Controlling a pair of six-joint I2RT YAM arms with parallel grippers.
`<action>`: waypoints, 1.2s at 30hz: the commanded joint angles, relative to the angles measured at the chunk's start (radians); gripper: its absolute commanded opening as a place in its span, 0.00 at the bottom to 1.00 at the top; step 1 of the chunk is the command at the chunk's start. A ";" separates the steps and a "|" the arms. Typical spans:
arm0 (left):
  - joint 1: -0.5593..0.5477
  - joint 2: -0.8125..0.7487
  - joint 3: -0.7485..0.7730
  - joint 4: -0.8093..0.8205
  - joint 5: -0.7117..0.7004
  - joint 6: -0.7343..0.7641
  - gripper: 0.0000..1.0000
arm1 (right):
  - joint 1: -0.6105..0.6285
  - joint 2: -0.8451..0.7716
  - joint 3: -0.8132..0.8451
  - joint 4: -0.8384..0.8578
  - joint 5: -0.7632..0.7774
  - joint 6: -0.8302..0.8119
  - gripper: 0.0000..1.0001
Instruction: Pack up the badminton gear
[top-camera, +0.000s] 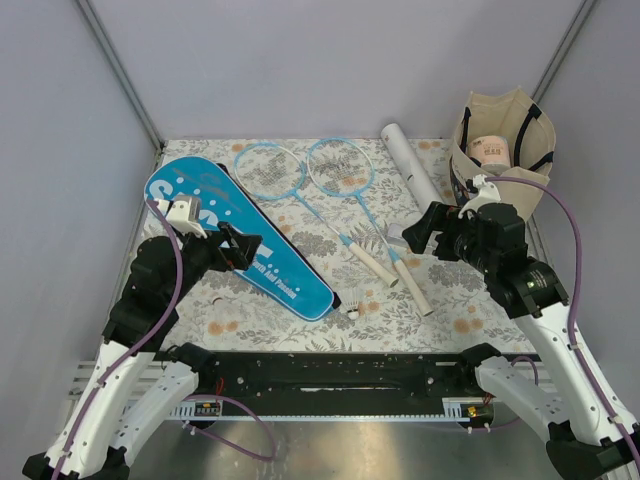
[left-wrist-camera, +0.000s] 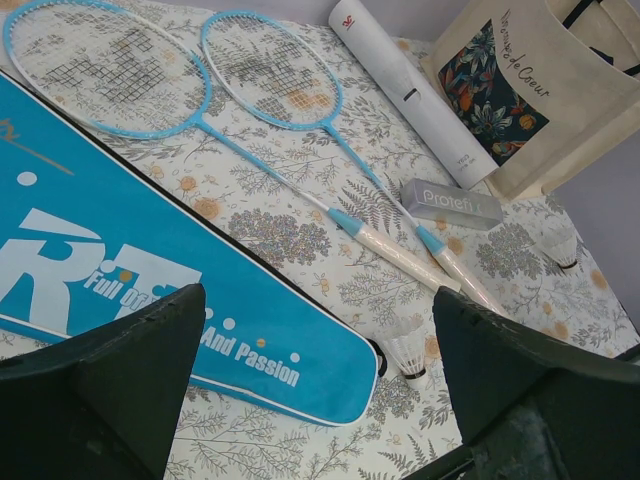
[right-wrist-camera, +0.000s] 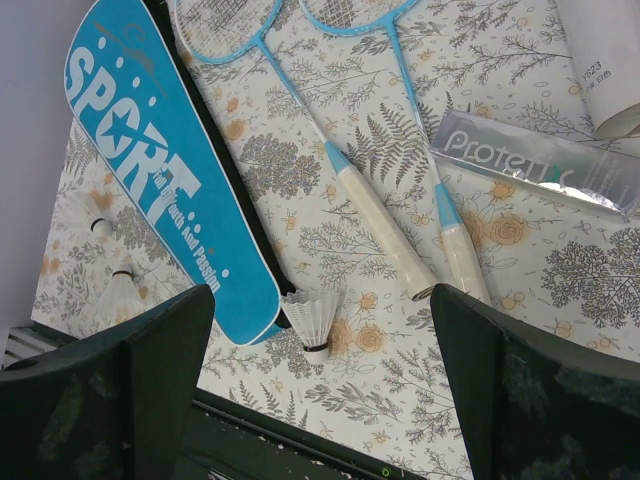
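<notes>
Top external shows the blue SPORT cover (top-camera: 290, 280) flat on the left of the floral desk (top-camera: 470, 310), slanting from far left toward near centre, partly under the left arm. Just right of it, the left racket (top-camera: 268, 168) and right racket (top-camera: 340, 165), heads far, white handles angled near and right, close together. A shuttlecock (top-camera: 352, 300) by the cover's near tip. White tube (top-camera: 410, 165) far right, beside the beige tote (top-camera: 500, 140) in the far right corner. Silver packet (top-camera: 397, 236) near the right jaws.

Left wrist shows the left jaws spread wide, holding nothing, above the cover's near end. A second shuttlecock (left-wrist-camera: 560, 248) right of the handles.

Right wrist shows the right jaws spread too, empty, over the handle ends. Further shuttlecocks (right-wrist-camera: 120, 298) left of the cover.

Rackets probably light and stiff, strings delicate: best taken at the white grip. Cover likely limp and slick: best pinched at an edge. Shuttlecocks nearly weightless, skirts crushable: a gentle pinch at the cork. Tube apparently rigid, smooth, apt to roll: a clamp across its middle.
</notes>
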 joint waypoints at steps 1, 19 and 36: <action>0.003 0.000 0.035 0.030 -0.019 -0.010 0.99 | -0.004 -0.005 -0.001 0.019 -0.007 0.005 0.99; 0.004 0.012 -0.008 0.007 -0.025 0.036 0.99 | -0.004 0.182 -0.045 0.163 0.224 -0.142 0.99; 0.003 -0.024 -0.086 0.062 -0.004 0.057 0.99 | -0.027 1.065 0.591 0.174 0.654 -0.710 0.98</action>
